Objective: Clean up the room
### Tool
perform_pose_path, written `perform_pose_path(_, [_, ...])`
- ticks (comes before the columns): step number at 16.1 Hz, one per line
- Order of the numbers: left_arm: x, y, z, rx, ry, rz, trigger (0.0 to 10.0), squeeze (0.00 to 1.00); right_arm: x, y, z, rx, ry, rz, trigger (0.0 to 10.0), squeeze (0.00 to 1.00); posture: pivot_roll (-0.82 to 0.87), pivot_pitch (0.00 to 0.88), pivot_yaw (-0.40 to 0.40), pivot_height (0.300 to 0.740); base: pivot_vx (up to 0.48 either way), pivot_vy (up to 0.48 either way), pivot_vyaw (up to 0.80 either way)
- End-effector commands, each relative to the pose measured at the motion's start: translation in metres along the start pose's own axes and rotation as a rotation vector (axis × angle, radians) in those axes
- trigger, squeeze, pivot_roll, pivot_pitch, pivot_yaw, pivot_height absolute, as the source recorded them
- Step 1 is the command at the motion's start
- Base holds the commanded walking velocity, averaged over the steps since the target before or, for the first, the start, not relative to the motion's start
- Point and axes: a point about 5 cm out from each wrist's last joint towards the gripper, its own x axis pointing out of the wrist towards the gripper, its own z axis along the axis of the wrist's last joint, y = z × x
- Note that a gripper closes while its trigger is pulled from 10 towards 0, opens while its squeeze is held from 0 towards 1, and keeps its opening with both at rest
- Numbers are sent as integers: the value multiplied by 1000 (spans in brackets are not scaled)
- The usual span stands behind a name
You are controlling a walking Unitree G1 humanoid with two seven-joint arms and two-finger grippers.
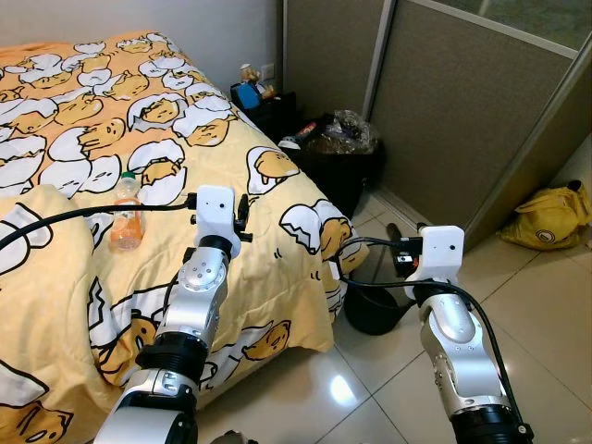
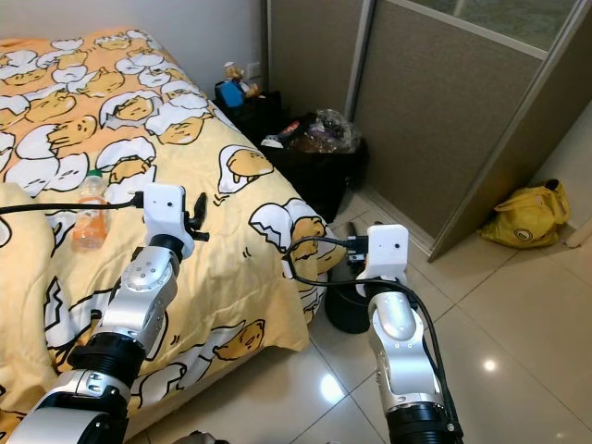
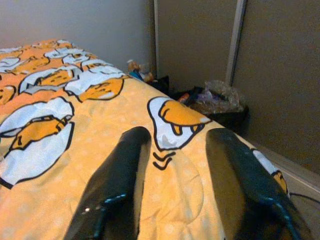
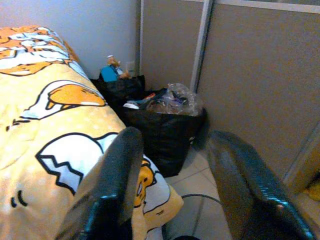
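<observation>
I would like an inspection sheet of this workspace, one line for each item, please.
Surface: bed blanket, yellow with egg cartoon print, rumpled at the near corner.
Job's things: drink bottle lying on the blanket; black trash bag, full, beside the bed.
Clutter: yellow bag on the tiled floor; small toys near the wall.
Grippers: left pincer open above the blanket; right pincer open, off the bed corner.
Cables: black cables along both arms.
Surroundings: sliding closet doors.
</observation>
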Motion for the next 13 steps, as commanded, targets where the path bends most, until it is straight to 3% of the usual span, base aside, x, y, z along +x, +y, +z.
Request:
perform_pose_path(1, [-1,1,2,-10,-1,19,10000,1000,-2,-1,-3,4,7,-2,10000,1000,-19,0,9,740,0,0,0])
perform_pose_path(6, [-7,2,-8,43,35,12,10000,1000,-4,-3,-7,3,21,-13,10000,1000,-17,0,10,740,0,0,0])
perform_pose_path(13, [-7,-3,-10,32,40,-8,10000,1000,-3,-4,-5,-5,16,-10,10000,1000,-18,0,3,740,0,0,0])
